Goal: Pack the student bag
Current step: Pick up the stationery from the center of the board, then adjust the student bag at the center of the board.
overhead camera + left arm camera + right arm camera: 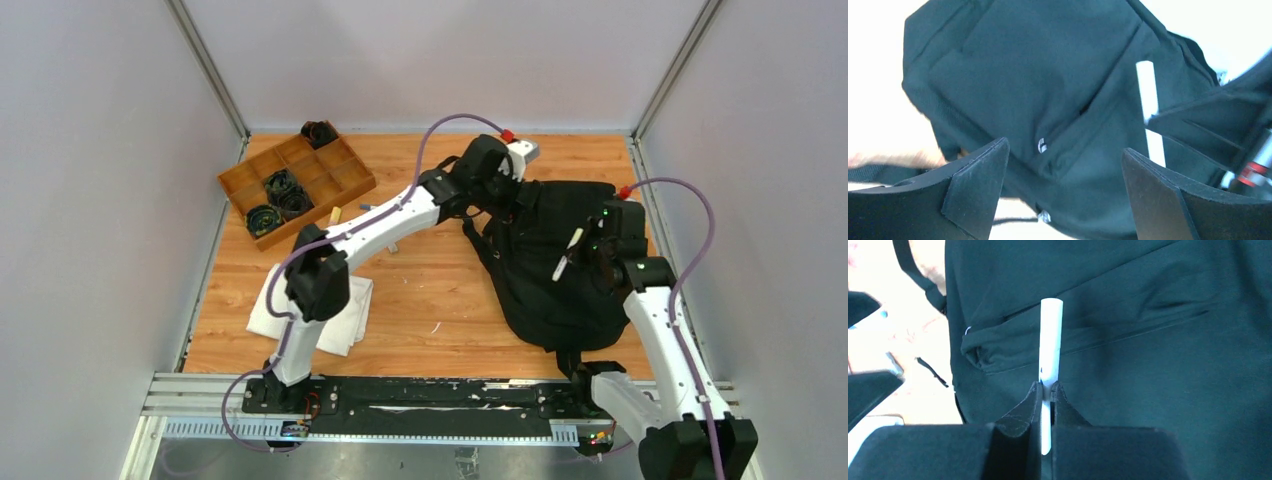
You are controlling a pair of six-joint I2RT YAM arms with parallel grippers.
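Note:
The black student bag (550, 265) lies flat on the right half of the wooden table; it fills the left wrist view (1048, 90) and the right wrist view (1148, 365). My right gripper (585, 255) is shut on a thin white pen (1051, 345) and holds it above the bag's front pocket; the pen also shows in the top view (567, 254) and the left wrist view (1150, 112). My left gripper (510, 195) hangs open over the bag's far left part, its fingers (975, 187) wide apart above a zipper pull (1042, 145).
A brown wooden compartment tray (296, 186) with coiled black cables stands at the back left. A folded white cloth (312, 315) lies at the front left under the left arm. Small loose items (336, 214) lie by the tray. Grey walls enclose the table.

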